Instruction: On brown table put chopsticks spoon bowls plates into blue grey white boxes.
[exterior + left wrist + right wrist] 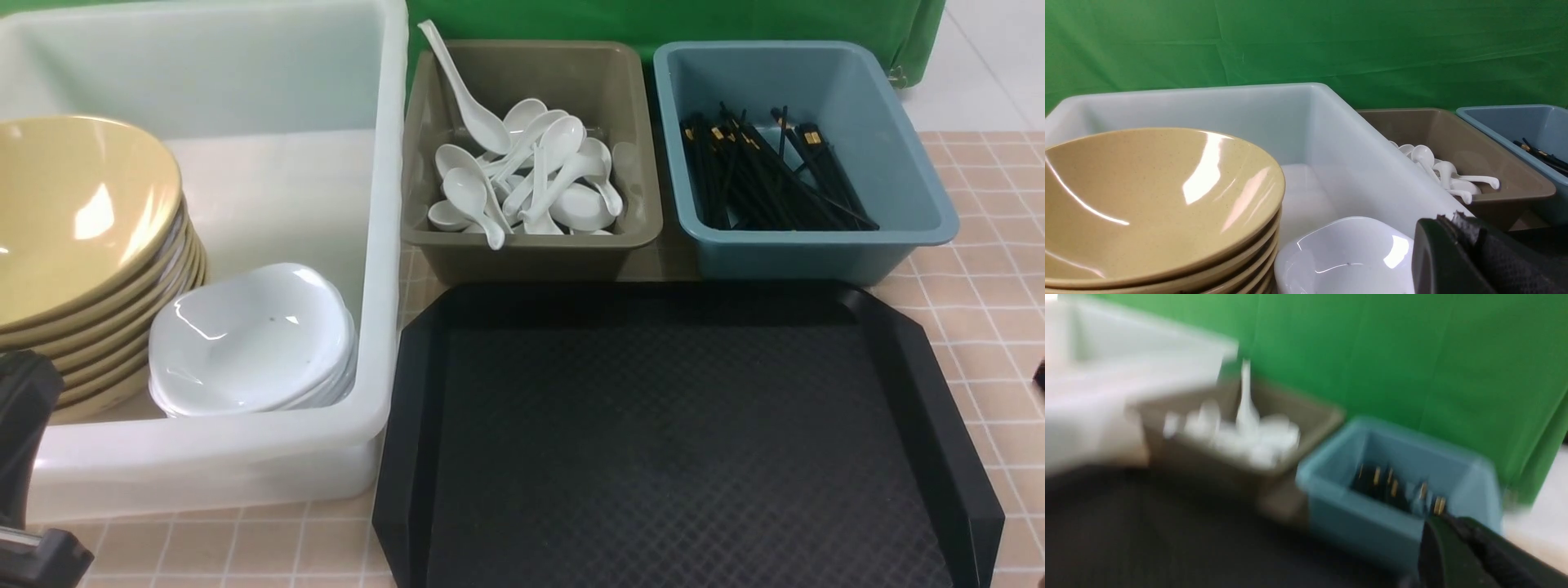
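stacked in a big white tub [377,245] at far left, tan bowls [82,212] tilted on their side, with white dishes [245,343] just beside; heaped in a grey-brown bin [531,263], white spoons [560,140], one leaning up above the back rim; lying in a blue bin [800,253] to the right, black chopsticks [759,180] with gold bands; in front of both bins, a black tray [669,457] on a tiled counter [992,327]; together at both arms, left fingers [1447,253] and right fingers [1447,547].
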`<state>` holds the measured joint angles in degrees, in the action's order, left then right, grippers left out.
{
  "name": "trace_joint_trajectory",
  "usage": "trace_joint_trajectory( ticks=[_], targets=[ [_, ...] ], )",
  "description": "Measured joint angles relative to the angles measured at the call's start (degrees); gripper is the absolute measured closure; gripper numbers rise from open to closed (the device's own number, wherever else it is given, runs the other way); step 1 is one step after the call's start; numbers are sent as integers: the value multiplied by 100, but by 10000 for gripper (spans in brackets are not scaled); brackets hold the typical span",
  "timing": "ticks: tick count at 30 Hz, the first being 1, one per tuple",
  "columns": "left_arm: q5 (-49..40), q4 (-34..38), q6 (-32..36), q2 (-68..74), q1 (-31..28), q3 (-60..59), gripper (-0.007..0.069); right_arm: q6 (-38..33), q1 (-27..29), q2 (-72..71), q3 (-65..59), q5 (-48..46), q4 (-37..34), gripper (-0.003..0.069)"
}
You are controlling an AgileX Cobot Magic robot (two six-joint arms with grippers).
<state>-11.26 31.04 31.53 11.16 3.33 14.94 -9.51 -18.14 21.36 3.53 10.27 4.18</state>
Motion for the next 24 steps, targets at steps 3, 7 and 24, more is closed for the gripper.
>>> trace_joint_trajectory(
  ticks=[3,7,24],
  targets=[
    [0,0,0,0,0,0,631,0,0,-245,-468,-95,0,622],
    [-6,0,0,0,0,0,631,100,22,-395,-497,-471,-238,621],
    [-21,0,0,0,0,0,631,179,2182,-2081,-510,-2215,-898,615]
  ],
)
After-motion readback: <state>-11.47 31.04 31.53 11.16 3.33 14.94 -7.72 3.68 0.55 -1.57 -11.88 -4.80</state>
